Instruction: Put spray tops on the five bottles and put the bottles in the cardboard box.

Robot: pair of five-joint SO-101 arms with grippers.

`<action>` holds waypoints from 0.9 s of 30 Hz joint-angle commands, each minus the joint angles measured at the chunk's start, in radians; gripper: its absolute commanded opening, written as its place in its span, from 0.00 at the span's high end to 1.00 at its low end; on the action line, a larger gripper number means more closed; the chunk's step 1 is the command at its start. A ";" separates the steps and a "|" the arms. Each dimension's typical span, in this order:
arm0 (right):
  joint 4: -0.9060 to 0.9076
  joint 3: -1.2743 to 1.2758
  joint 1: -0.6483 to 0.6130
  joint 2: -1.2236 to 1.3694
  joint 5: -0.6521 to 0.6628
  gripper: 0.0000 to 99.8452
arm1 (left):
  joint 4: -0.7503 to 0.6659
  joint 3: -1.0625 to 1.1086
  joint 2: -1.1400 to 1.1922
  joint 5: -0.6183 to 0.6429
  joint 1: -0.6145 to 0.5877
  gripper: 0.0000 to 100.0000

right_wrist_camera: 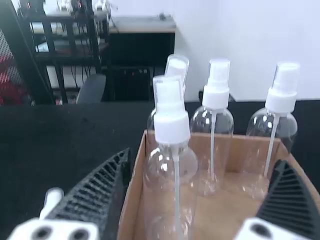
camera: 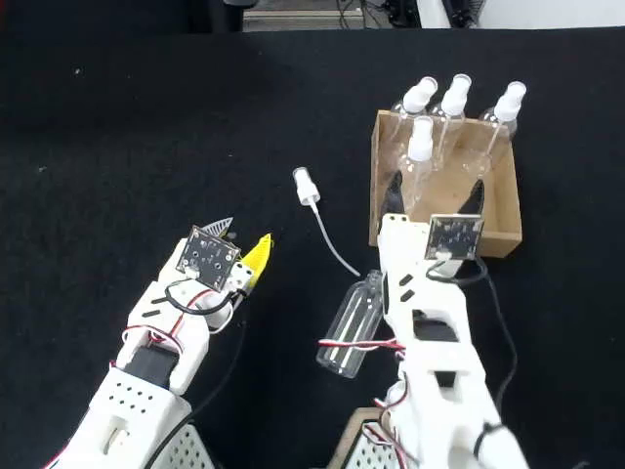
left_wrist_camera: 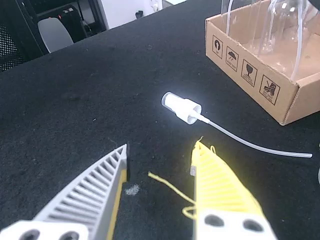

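Several clear bottles with white spray tops stand in the cardboard box [camera: 493, 240] at the right of the table. My right gripper [camera: 436, 186] is open over the box's near side, its black fingers either side of the nearest capped bottle [camera: 420, 164] without touching it. In the right wrist view that bottle [right_wrist_camera: 168, 165] stands between the fingers of the right gripper [right_wrist_camera: 202, 160]. A bare bottle [camera: 354, 315] lies on the cloth beside the right arm. A loose spray top [camera: 307, 186] with its long tube lies left of the box. My left gripper [camera: 244, 234] is open and empty, short of the spray top [left_wrist_camera: 181, 107].
Black cloth covers the table. The box [left_wrist_camera: 250, 70] is beyond the spray top as seen from the left gripper [left_wrist_camera: 160, 146]. The box wall [right_wrist_camera: 134, 195] is near the right gripper's fingers. Open cloth stretches to the left and far side.
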 commanded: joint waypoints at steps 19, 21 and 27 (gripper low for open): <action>1.450 -0.243 -0.221 -0.908 -0.226 0.62 | 0.002 0.022 -0.011 -0.003 0.002 0.79; 1.453 -0.243 -0.265 -0.906 -0.264 0.62 | 0.002 0.022 -0.011 -0.003 0.002 0.79; 1.453 -0.246 -0.279 -0.866 -0.275 0.62 | 0.002 0.022 -0.011 -0.003 0.002 0.79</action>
